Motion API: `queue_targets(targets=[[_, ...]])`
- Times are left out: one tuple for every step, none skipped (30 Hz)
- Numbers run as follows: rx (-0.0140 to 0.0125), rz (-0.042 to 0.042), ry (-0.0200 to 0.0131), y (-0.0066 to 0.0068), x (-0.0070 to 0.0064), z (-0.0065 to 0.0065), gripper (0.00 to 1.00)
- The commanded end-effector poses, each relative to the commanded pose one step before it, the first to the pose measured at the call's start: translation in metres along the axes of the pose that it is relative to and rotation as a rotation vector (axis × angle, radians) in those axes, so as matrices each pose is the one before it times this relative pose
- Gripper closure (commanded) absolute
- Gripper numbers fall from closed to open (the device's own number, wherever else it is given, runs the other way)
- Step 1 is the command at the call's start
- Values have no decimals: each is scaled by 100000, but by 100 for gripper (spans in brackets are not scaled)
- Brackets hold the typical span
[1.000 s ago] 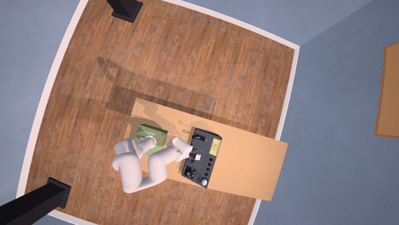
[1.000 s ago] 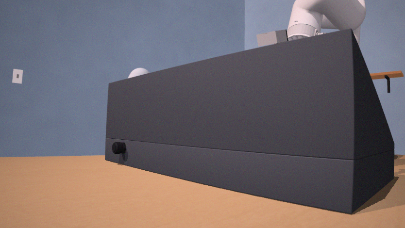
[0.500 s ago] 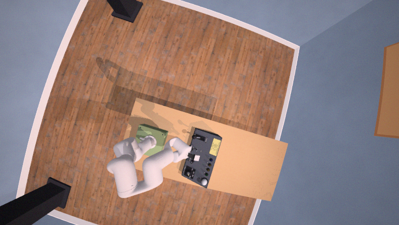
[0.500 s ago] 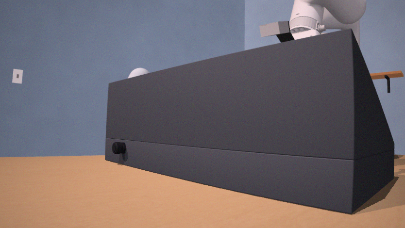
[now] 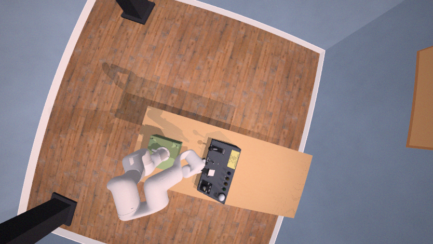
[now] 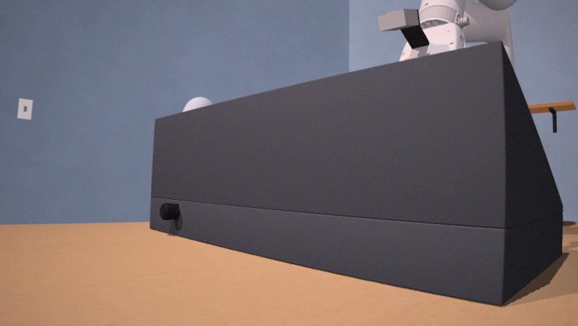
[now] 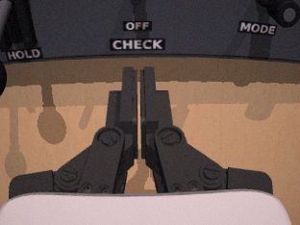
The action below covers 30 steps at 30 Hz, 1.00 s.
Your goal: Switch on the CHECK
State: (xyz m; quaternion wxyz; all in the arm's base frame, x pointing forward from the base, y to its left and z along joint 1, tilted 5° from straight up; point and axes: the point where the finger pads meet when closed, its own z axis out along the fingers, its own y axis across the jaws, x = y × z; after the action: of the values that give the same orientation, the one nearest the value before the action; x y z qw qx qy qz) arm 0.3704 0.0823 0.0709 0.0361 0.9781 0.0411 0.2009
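The dark console (image 5: pixel 218 169) (image 6: pixel 344 170) stands on the tan table, and the exterior view shows only its plain back. No ON label is in view. My gripper (image 7: pixel 138 87) is shut and empty. Its tips are just short of the console's front edge, below the CHECK label, and do not touch the lever. From above the gripper (image 5: pixel 205 165) is at the console's near edge. Behind the console the wrist (image 6: pixel 434 24) and part of the arm show.
A MODE knob (image 7: pixel 276 3) is to the right of CHECK and a HOLD lever (image 7: pixel 6 16) to the left. The panel also has a yellow label (image 5: pixel 233 159), several small lamps and a white dome (image 5: pixel 221 197). A green box (image 5: pixel 165 150) lies by the arm's base.
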Motion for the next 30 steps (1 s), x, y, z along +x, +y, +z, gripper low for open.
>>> queue_targets(targets=[[745, 124, -900, -19, 256, -1503, 100], [-1, 0, 0, 0, 0, -321, 100], [8, -4, -2, -4, -1, -305, 100], [-9, 4, 1, 4, 0, -291, 100], [5, -2, -1, -2, 0, -273, 100], [-5, 2, 0, 2, 0, -257, 100], [4, -2, -1, -2, 0, -238, 100], [-5, 2, 0, 2, 0, -220, 100], [11, -3, 0, -4, 0, -199, 100], [-11, 3, 0, 4, 0, -183, 100], [1, 0, 0, -1, 0, -161, 100], [0, 0, 0, 0, 0, 0, 100], [0, 0, 0, 0, 0, 0, 100], [10, -3, 0, -4, 0, -139, 100], [-9, 2, 0, 3, 0, -123, 100], [-3, 1, 0, 1, 0, -102, 100], [1, 0, 0, 0, 0, -83, 100], [3, -1, 0, -1, 0, -64, 100], [3, -1, 0, -1, 0, -48, 100], [3, -1, 0, -1, 0, -33, 100], [2, 0, 0, -1, 0, -21, 100], [1, 0, 0, 0, 0, -11, 100], [0, 0, 0, 0, 0, -4, 100], [0, 0, 0, 0, 0, -1, 100], [0, 0, 0, 0, 0, 0, 0], [0, 0, 0, 0, 0, 0, 0], [0, 0, 0, 0, 0, 0, 0], [0, 0, 0, 0, 0, 0, 0], [0, 0, 0, 0, 0, 0, 0], [0, 0, 0, 0, 0, 0, 0]])
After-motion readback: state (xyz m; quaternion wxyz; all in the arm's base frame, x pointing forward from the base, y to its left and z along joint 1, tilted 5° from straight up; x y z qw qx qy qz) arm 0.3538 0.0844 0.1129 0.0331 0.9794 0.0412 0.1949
